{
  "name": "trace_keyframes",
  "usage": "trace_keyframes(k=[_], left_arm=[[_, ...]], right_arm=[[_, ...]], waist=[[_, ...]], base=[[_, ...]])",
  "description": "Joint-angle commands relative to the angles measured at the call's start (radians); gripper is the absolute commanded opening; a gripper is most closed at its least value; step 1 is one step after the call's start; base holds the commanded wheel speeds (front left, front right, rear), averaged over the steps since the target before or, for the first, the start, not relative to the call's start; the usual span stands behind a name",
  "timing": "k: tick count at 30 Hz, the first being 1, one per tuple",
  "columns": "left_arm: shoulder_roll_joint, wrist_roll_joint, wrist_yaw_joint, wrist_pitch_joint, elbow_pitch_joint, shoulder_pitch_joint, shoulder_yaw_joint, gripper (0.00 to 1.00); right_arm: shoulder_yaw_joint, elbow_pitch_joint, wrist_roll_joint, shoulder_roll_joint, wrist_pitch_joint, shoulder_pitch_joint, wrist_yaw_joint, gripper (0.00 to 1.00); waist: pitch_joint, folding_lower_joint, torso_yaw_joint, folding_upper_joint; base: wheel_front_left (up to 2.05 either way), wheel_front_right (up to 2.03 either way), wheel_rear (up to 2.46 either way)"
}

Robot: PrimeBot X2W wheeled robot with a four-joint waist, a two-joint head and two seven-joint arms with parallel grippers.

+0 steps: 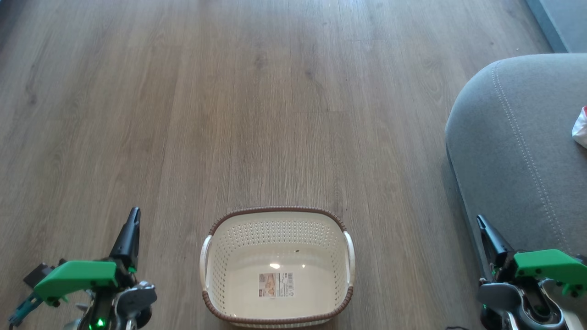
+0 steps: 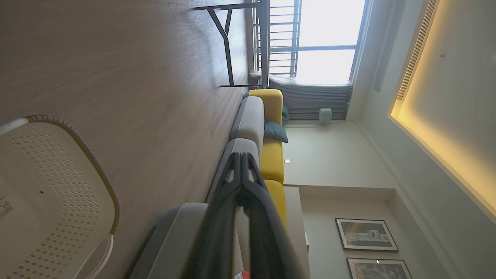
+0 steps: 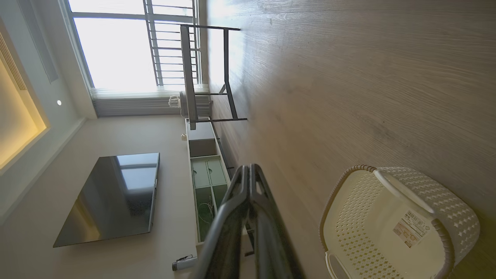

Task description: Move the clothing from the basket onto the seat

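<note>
The cream basket [image 1: 277, 223] with its brown rim stands on the wooden floor at the bottom centre, and only a label sticker shows inside it. A small piece of red and white clothing [image 1: 581, 127] lies on the grey seat [image 1: 513, 151] at the right edge. My left gripper [image 1: 133, 215] is shut at the lower left, left of the basket, holding nothing. My right gripper [image 1: 480, 221] is shut at the lower right, beside the seat's front. The basket [image 2: 46, 193] also shows in the left wrist view left of my shut left gripper [image 2: 242, 155]. In the right wrist view the basket [image 3: 399, 217] lies right of my shut right gripper [image 3: 248, 168].
Wooden floor [image 1: 257, 101] stretches ahead of the basket. The left wrist view shows a grey and yellow sofa [image 2: 267, 128] along the wall and a black-framed table [image 2: 240, 42]. A TV [image 3: 112, 193] and a low cabinet [image 3: 205, 174] appear in the right wrist view.
</note>
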Motion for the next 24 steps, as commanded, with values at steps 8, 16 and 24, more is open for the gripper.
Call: trace_keyframes(k=[8,16,24], left_arm=[[0.008,-0.04,-0.015,0.015,-0.038,-0.061,0.037,0.0],[0.008,-0.04,-0.015,0.015,-0.038,-0.061,0.037,0.0],[0.008,-0.04,-0.015,0.015,-0.038,-0.061,0.037,0.0]], right_arm=[[0.012,-0.042,0.041,-0.005,0.017,-0.052,0.007,0.0],[0.012,-0.042,0.041,-0.005,0.017,-0.052,0.007,0.0],[0.013,-0.042,0.041,-0.005,0.016,-0.052,0.007,0.0]], waist=[[0.0,0.0,0.0,0.0],[0.0,0.0,0.0,0.0],[0.0,0.0,0.0,0.0]], base=[[0.0,0.0,0.0],[0.0,0.0,0.0],[0.0,0.0,0.0]])
